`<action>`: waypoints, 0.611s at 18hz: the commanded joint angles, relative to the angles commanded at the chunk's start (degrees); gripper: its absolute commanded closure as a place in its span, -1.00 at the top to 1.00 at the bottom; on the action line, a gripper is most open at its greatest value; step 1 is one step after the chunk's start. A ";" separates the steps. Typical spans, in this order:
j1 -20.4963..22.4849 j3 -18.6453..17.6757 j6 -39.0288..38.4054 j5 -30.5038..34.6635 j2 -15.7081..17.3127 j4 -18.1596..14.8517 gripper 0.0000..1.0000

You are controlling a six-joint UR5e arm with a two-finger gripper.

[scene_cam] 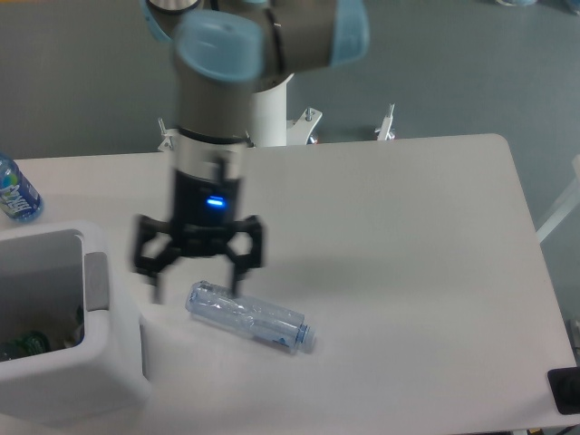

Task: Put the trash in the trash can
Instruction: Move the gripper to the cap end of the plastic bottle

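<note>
Nearest to us, at the lower left, we see the trash can (91, 385), a white boxy bin with thick walls and a grey panel (95, 283) on its right rim; inside it we make out a dark greenish item (25, 344) low against the left side, though the view is too dim for us to say what it is, and we cannot pick out the paper wrapper there. Just right of the bin, the clear crinkled bottle (246, 316) lies on its side on the white table (408, 272), its pale blue cap end pointing to the lower right, apart from the bin wall. Directly above the bottle's left end we see the gripper (197, 290), blurred by motion, its two fingers (239, 270) spread wide and holding nothing; one fingertip hangs near the bottle's left end, and we cannot tell whether it touches. A blue light glows on the gripper body. Farther back, the arm (217, 109) rises to its white base post beyond the table's far edge. At the far left edge stands a blue-labelled water bottle (15, 191).
</note>
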 joint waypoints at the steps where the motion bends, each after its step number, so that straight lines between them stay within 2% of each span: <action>1: 0.96 -0.97 -0.53 1.16 -0.18 0.09 1.00; 4: 2.90 -2.03 -1.15 1.61 -3.07 0.09 1.00; 11: 4.66 -1.33 -2.37 1.61 -9.31 0.62 1.00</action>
